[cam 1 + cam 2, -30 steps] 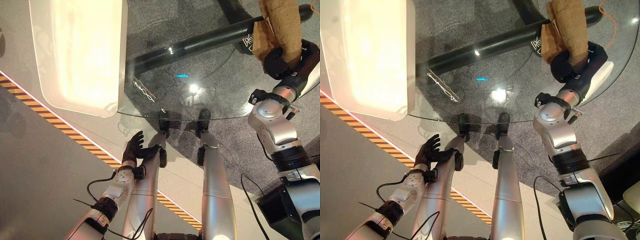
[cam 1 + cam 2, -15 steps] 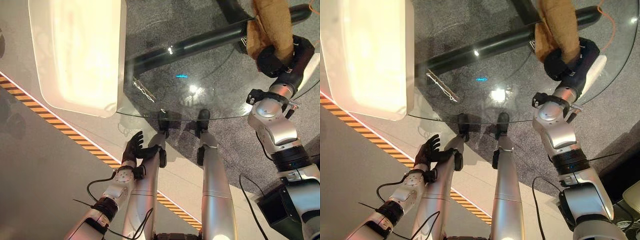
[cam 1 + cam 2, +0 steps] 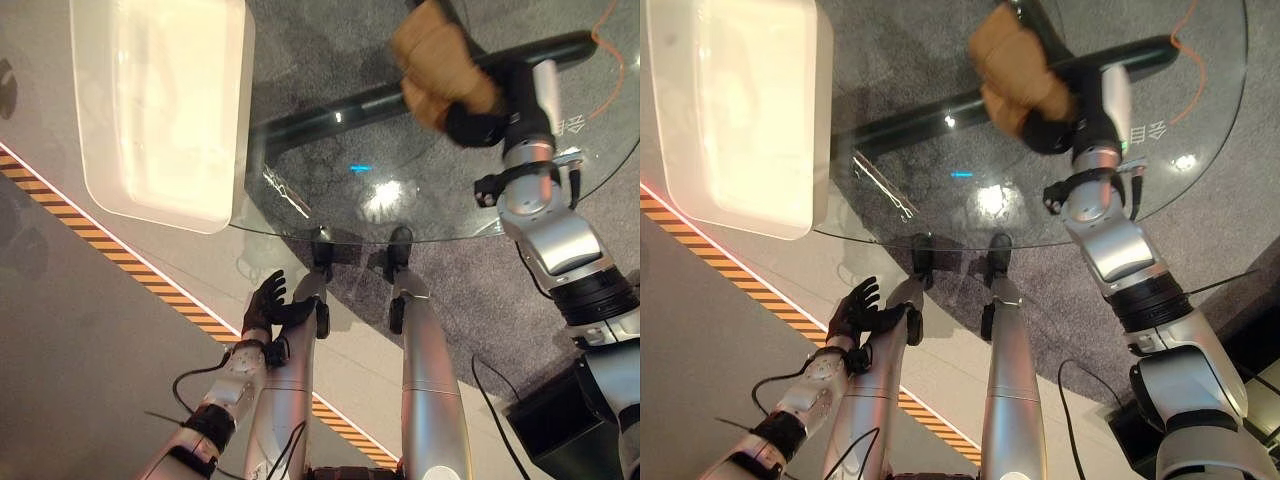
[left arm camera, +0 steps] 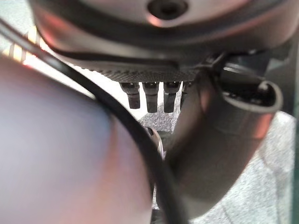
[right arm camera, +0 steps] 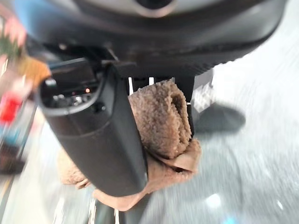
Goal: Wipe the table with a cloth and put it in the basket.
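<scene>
A brown fuzzy cloth (image 3: 435,62) is held bunched above the round glass table (image 3: 330,210), toward its far side. My right hand (image 3: 478,125) holds the cloth's near end and is shut on it. In the right wrist view the cloth (image 5: 161,121) is rolled up between the fingers and the thumb (image 5: 103,135). The white basket (image 3: 238,130), a long shallow tub, stands at the far left, overlapping the table's left edge. My left hand (image 3: 268,300) hangs low beside the table's near edge, open, holding nothing.
A black bar (image 3: 330,105) of the table's base runs under the glass. A thin pale mark (image 3: 290,195) sits near the glass's left edge. Yellow-black striped tape (image 3: 130,270) crosses the floor at the left. An orange cable (image 3: 612,30) lies at the far right.
My right hand has carried the cloth leftward above the glass, from the far right toward the middle. The left hand has stayed where it was.
</scene>
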`<state>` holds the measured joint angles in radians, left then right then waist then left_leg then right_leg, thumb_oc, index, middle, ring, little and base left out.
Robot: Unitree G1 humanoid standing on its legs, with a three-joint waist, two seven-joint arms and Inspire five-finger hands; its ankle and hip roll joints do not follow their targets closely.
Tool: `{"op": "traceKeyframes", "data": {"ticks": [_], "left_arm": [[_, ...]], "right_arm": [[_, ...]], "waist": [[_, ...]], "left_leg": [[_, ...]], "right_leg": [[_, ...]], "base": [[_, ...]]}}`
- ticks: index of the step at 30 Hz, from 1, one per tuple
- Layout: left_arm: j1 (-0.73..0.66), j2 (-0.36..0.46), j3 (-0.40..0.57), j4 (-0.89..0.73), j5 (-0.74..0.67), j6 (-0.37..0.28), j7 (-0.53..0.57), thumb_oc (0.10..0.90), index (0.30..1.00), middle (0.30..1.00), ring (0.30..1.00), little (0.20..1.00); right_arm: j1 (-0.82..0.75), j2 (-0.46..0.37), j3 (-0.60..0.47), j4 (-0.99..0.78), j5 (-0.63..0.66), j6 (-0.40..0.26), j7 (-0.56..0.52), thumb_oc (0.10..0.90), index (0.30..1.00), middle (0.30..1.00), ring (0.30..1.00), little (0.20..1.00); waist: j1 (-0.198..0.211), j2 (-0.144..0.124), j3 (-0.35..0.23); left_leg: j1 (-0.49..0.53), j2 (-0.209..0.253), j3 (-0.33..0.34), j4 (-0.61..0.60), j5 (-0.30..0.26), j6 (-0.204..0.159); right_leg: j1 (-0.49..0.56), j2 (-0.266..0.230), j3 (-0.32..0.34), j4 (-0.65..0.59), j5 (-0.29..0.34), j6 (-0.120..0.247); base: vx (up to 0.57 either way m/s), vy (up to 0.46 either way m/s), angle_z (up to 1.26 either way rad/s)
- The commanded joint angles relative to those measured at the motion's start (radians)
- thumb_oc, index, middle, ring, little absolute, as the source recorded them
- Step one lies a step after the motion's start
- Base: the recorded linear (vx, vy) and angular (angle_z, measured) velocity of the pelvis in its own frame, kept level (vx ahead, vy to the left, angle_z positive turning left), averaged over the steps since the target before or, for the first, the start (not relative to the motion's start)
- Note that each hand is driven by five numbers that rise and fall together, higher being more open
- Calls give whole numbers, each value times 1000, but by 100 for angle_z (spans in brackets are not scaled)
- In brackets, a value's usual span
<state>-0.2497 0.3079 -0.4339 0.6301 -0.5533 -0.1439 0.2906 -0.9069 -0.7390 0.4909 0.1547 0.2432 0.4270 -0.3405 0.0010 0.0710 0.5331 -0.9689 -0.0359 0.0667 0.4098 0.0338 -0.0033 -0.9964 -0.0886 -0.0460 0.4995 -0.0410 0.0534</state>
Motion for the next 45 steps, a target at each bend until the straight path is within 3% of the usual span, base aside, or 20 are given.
{"op": "traceKeyframes", "data": {"ticks": [1, 12, 24, 30, 33, 38, 44, 45], "left_arm": [[114, 17, -29, 24, 19, -13, -17, 800, 900, 900, 900, 900], [96, 51, -46, 18, 7, -3, -21, 800, 900, 900, 900, 900], [90, 66, -63, 16, -4, -27, -6, 800, 900, 900, 900, 900], [84, 72, -39, -19, -2, -113, 111, 800, 900, 900, 900, 900], [92, 76, -8, -53, -18, -164, 103, 800, 900, 900, 900, 900], [103, 84, 8, -105, -68, -195, 59, 800, 900, 900, 900, 900], [139, 110, 32, -239, -150, -181, 12, 800, 900, 900, 900, 900], [131, 117, 43, -270, -177, -176, -16, 800, 900, 900, 900, 900]], "right_arm": [[24, 21, 97, -154, 24, -27, 152, 100, 300, 300, 300, 200], [-30, -19, 230, -151, 57, -102, 476, 100, 300, 300, 300, 200], [-33, -58, 268, -112, 66, -122, 582, 100, 300, 300, 300, 200], [-15, -59, 251, -101, 85, -144, 564, 100, 300, 300, 300, 200], [5, -58, 225, -100, 94, -157, 537, 100, 300, 300, 300, 200], [29, -70, 192, -95, 106, -185, 497, 100, 300, 300, 300, 200], [113, -75, 78, -130, 207, -330, 407, 100, 300, 300, 300, 200], [121, -74, 42, -154, 234, -367, 399, 100, 300, 300, 300, 200]], "waist": [[37, 20, -13], [50, 17, -13], [52, 19, -13], [53, 20, -13], [54, 20, -13], [53, 24, -13], [46, 34, -13], [42, 35, -13]], "left_leg": [[-1, -50, -3, 27, -102, 4], [-14, -51, -11, 35, -98, -2], [-27, -52, -17, 38, -93, -4], [-18, -52, -17, 35, -92, -6], [-5, -52, -19, 30, -90, -7], [15, -52, -19, 24, -88, -7], [66, -51, -21, 5, -86, -2], [42, -52, -18, -3, -56, 2]], "right_leg": [[-12, 49, -19, -56, 10, 26], [-19, 39, -31, -53, 15, 31], [-32, 31, -38, -52, 19, 32], [-25, 29, -38, -50, 14, 29], [-14, 32, -39, -51, 11, 27], [5, 32, -44, -53, 7, 24], [50, 36, -45, -56, -1, 22], [28, 34, -48, -67, 26, 16]], "base": [[-5, -1, 4], [-1, 0, 0], [3, -10, 6], [0, 0, 0], [0, 0, 0], [0, 0, 0], [-13, -5, 0], [-78, -32, -1]]}}
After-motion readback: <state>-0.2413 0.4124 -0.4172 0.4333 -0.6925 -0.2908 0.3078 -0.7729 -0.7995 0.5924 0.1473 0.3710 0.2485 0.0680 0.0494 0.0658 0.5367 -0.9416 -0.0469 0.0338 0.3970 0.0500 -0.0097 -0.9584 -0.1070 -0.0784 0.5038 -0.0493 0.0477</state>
